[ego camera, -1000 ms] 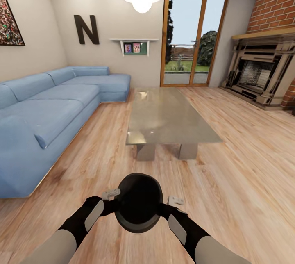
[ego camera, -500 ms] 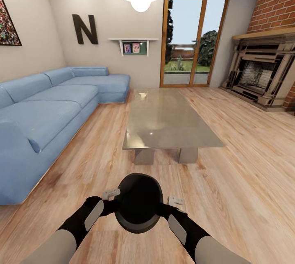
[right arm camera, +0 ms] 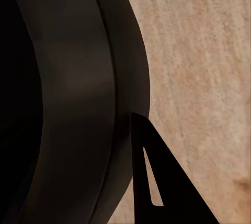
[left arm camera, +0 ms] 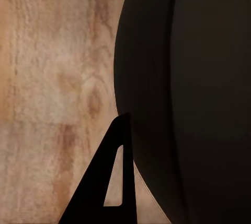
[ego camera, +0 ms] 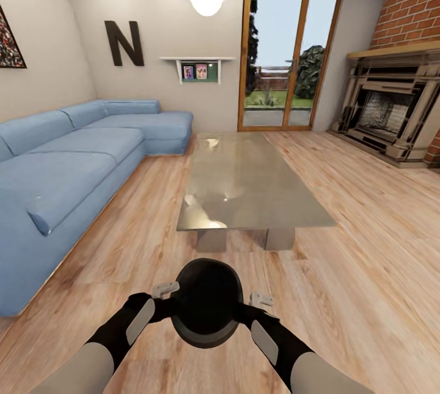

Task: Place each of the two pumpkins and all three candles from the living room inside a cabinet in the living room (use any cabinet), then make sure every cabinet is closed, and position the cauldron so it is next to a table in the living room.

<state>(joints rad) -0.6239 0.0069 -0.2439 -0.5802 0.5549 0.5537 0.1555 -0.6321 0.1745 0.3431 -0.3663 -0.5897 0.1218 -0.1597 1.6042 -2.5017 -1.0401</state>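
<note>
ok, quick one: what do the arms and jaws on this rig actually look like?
Both arms match: light grey upper segments, then matte black forearms, each with a pale grey oval panel. The left gripper and right gripper show small light grey parts in the head view. In the wrist views, a finger is a flat black triangle with a slim cut-out slot, as is its counterpart. No cables or markings visible.

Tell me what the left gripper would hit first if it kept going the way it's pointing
The cauldron. The left gripper points inward at its side, with a fingertip already against the black wall, so it looks like it would press into the pot straight away.
</note>
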